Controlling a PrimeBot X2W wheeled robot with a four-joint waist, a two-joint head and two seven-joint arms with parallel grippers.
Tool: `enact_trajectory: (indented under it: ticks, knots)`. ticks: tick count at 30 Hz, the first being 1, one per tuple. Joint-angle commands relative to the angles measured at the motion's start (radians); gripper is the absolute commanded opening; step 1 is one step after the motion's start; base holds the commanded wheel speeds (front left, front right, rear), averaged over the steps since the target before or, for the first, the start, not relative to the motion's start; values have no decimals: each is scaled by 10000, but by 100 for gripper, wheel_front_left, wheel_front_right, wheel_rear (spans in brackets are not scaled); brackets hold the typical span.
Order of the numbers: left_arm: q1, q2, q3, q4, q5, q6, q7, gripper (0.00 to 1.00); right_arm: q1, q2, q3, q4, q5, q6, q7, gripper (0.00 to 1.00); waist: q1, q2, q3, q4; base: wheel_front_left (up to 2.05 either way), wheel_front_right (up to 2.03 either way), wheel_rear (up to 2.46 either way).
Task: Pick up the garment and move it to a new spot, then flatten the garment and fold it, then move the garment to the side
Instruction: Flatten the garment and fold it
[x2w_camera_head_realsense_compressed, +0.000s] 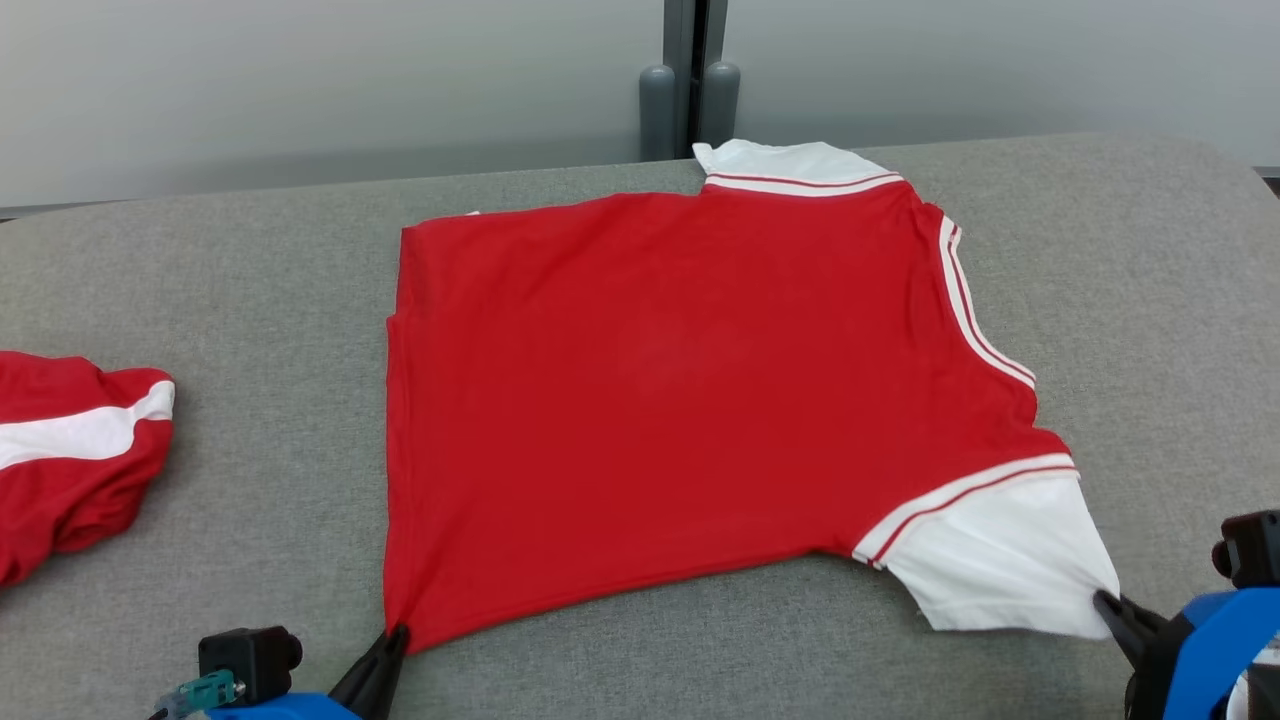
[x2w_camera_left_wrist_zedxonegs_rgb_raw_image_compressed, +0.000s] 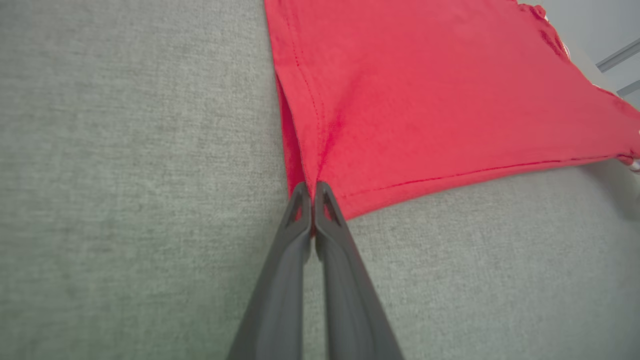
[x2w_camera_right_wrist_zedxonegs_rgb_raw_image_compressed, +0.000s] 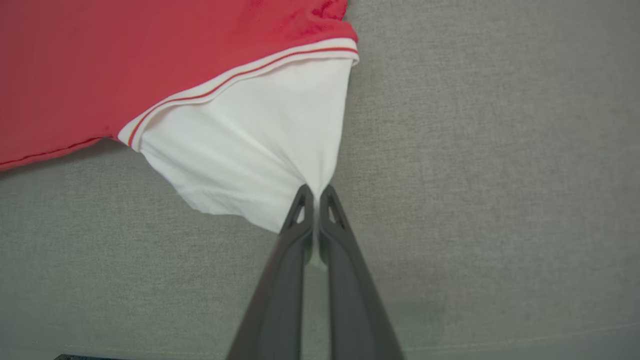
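The garment (x2w_camera_head_realsense_compressed: 680, 400) is a red shirt with white sleeves, spread flat on the grey padded table (x2w_camera_head_realsense_compressed: 250, 270), hem to the left and collar side to the right. My left gripper (x2w_camera_head_realsense_compressed: 393, 640) is shut on the near hem corner; in the left wrist view the garment's (x2w_camera_left_wrist_zedxonegs_rgb_raw_image_compressed: 425, 90) corner is pinched at my left gripper (x2w_camera_left_wrist_zedxonegs_rgb_raw_image_compressed: 313, 192). My right gripper (x2w_camera_head_realsense_compressed: 1105, 605) is shut on the tip of the near white sleeve (x2w_camera_head_realsense_compressed: 1000, 560). The right wrist view shows that white sleeve (x2w_camera_right_wrist_zedxonegs_rgb_raw_image_compressed: 250, 150) drawn to a point at my right gripper (x2w_camera_right_wrist_zedxonegs_rgb_raw_image_compressed: 315, 194). The far sleeve (x2w_camera_head_realsense_compressed: 790, 165) lies at the table's back edge.
A second red and white garment (x2w_camera_head_realsense_compressed: 70, 450) lies bunched at the left edge of the table. Grey posts (x2w_camera_head_realsense_compressed: 690, 100) stand behind the table against a pale wall. Bare grey table (x2w_camera_right_wrist_zedxonegs_rgb_raw_image_compressed: 475, 175) surface runs along the front and right of the shirt.
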Motion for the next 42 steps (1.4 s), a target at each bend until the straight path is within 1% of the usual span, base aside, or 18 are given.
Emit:
enact_trajectory:
  ticks: [1, 4, 6, 11, 14, 19, 21, 22, 24, 25, 26, 27, 30, 33, 39, 42]
  knots:
    - [463, 318, 52, -647, -100, 339, 334, 0, 463, 114, -135, -320, 44, -3, 391, 0, 3, 0, -5, 54, 0, 0, 0]
    - [982, 684, 100, -1476, -73, 728, 636, 0, 1165, 236, -339, -780, 340, -1, 1067, 0, 3, 0, -58, 240, 0, 0, 0]
    - [1189, 934, 225, -1794, -51, 866, 653, 0, 1521, 256, -482, -1117, 514, -1, 1401, 0, 3, 0, -87, 310, 0, 0, 0]
    - [1476, 1339, 322, -2027, -61, 847, 679, 0, 2189, 287, -698, -1633, 1029, -1, 1943, 0, 3, 0, -132, 294, 0, 0, 0]
    - [1449, 1527, 318, -1939, -65, 642, 695, 0, 2125, 288, -711, -1820, 1073, -3, 1898, 0, 3, 0, -132, 214, 0, 0, 0]
    - [962, 1790, 333, -1592, -237, -145, 647, 0, 1348, 284, -245, -2174, 764, -1, 1600, 0, 3, 0, -39, 71, 0, 0, 0]
    - [657, 1825, 337, -1554, -364, -484, 800, 0, 901, 113, 0, -2207, 669, -1, 1518, 0, 3, 0, 20, 15, 0, 0, 0]
    - [657, 1825, 337, -1554, -364, -484, 800, 0, 901, 113, 0, -2207, 669, -1, 1518, 0, 3, 0, 20, 15, 0, 0, 0]
    - [275, 1859, 341, -1632, -493, -667, 1049, 0, 393, -100, 285, -2091, 678, -1, 1542, 0, 3, 0, 88, -24, 0, 0, 0]
    - [-76, 1803, 344, -1919, -670, -641, 1416, 0, -154, -335, 545, -1926, 770, -1, 1529, 0, 3, 0, 181, -55, 0, 0, 0]
    - [-76, 1803, 344, -1919, -670, -641, 1416, 0, -154, -335, 545, -1926, 770, -1, 1529, 0, 3, 0, 181, -55, 0, 0, 0]
    - [-259, 1794, 354, -2055, -736, -587, 1621, 0, -442, -481, 654, -1827, 802, -1, 1504, 0, 3, 0, 234, -60, 0, 0, 0]
    - [-785, 1751, 402, -2495, -903, -309, 2207, 0, -1292, -804, 902, -1472, 923, -1, 1412, 0, 3, 0, 450, -45, 0, 0, 0]
    - [-1296, 1658, 496, -2720, -962, -84, 2498, 0, -2060, -1048, 1114, -1124, 1059, -1, 1271, 0, 3, 0, 736, -10, 0, 0, 0]
    - [-1922, 1225, 642, -2565, -895, 358, 2344, 0, -3234, -1528, 1500, -136, 1191, -1, 843, 0, 3, 0, 1200, 111, 0, 0, 0]
    - [-2109, 1020, 740, -2377, -773, 596, 2141, 0, -3681, -1764, 1700, 338, 1242, -1, 410, 0, 3, 0, 1340, 181, 0, 0, 0]
